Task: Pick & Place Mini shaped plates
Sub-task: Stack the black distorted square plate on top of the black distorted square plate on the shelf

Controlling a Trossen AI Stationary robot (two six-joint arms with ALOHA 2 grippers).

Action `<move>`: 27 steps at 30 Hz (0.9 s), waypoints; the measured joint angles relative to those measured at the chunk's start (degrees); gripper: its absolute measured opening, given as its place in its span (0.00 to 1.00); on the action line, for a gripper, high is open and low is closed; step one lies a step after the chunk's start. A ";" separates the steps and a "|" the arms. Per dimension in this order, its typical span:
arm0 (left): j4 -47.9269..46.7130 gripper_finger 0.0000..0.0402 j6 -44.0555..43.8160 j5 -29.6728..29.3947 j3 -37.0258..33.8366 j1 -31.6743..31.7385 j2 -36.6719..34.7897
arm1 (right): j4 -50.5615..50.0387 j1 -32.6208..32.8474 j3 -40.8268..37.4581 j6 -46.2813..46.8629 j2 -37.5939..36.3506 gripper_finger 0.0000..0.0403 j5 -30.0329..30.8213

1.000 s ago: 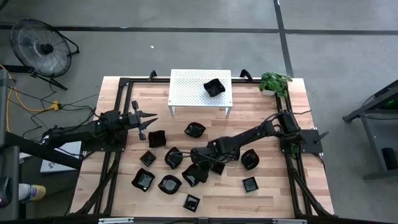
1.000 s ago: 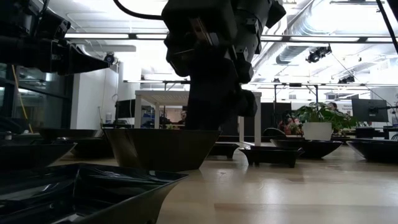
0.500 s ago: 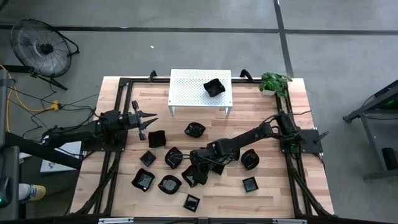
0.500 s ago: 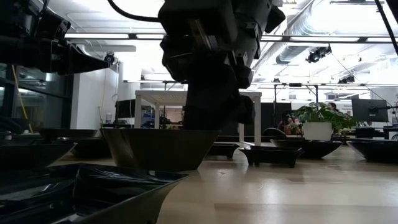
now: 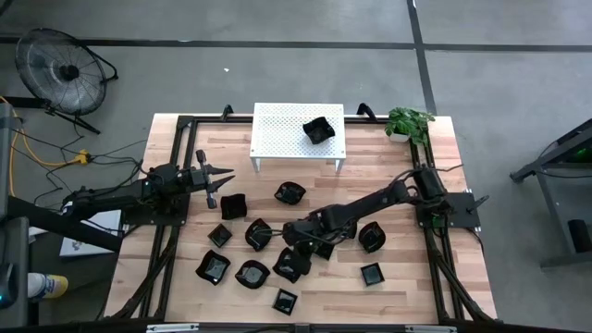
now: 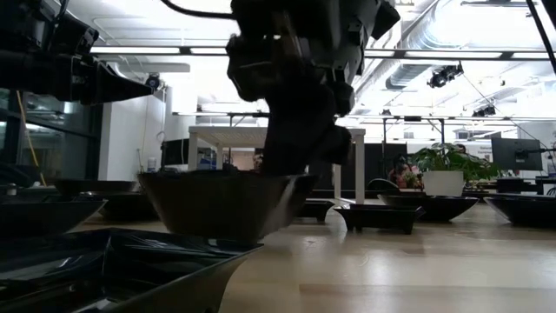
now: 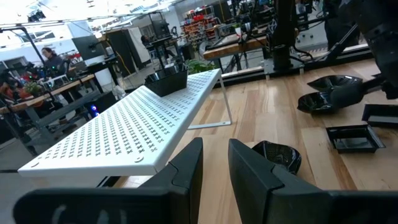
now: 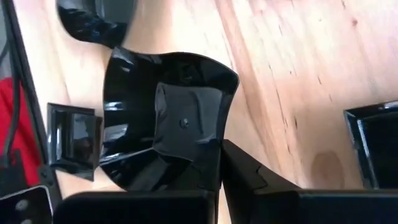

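Several small glossy black dishes lie scattered on the wooden table [image 5: 398, 296], and one more [image 5: 317, 129] sits on the white perforated stand [image 5: 277, 139]. My right gripper [image 5: 296, 252] reaches low over the table's middle and is shut on a wavy-edged dish [image 5: 289, 265], which fills the right wrist view [image 8: 168, 118] and stands large in the low view [image 6: 226, 204]. My left gripper [image 5: 218, 178] hovers open near the table's left side, touching nothing; its fingers [image 7: 214, 165] point toward the stand [image 7: 137, 124]. My right gripper holds the wavy-edged dish by its rim [image 8: 214, 158], coming down at a slant from the table's right side. One finger [image 8: 245, 174] shows beside the rim; the other is hidden behind the dish. Whether the dish's base is off the table I cannot tell.
Other dishes crowd close round the held one: a square one [image 8: 74, 140], one beside it [image 5: 252, 274] and one under the right arm [image 5: 324, 248]. A potted plant [image 5: 407, 122] stands at the far right corner. Bare wood shows between the stand and the dishes.
My right gripper has shifted a little toward the table's near edge. The dish at its fingers has moved and turned with it; in the low view the dish now shows wider and more flared than before.
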 joint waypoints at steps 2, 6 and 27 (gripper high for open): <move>-0.02 0.18 0.00 0.00 0.00 0.00 0.01 | -1.09 -0.06 0.00 -0.59 -0.78 0.01 0.02; -0.02 0.18 0.00 0.00 0.00 0.00 0.00 | -3.35 -0.67 0.00 -1.94 -3.95 0.01 0.08; 0.00 0.18 0.00 -0.02 0.00 -0.02 0.02 | -22.83 -20.30 0.00 -10.71 -29.75 0.00 14.15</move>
